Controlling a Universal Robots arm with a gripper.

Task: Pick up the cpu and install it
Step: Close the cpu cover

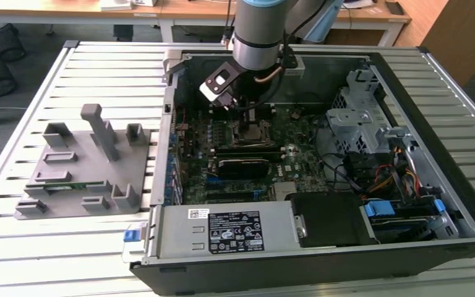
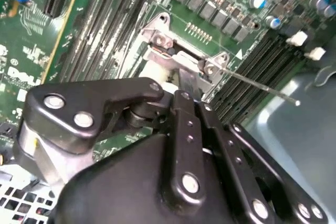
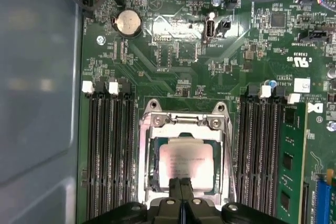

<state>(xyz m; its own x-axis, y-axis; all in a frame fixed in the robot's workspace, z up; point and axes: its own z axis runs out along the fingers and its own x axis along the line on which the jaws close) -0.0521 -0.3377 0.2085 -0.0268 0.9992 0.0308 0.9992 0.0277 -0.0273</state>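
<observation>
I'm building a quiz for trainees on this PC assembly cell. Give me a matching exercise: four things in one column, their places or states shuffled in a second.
1 cpu
2 grey fixture
3 coin battery
4 gripper

A on the slatted table, at the exterior view's left of the case
B fingertips together, over the socket
C round, silvery, on the motherboard
D lying inside the socket's metal frame

Pairs: 1-D, 2-A, 3-C, 4-B

Black label point(image 1: 235, 232) w/ tiny white print sits on the grey power box point(image 1: 180, 238); too small to read. Green board point(image 3: 173, 77) has small white letters & marks by its parts.
</observation>
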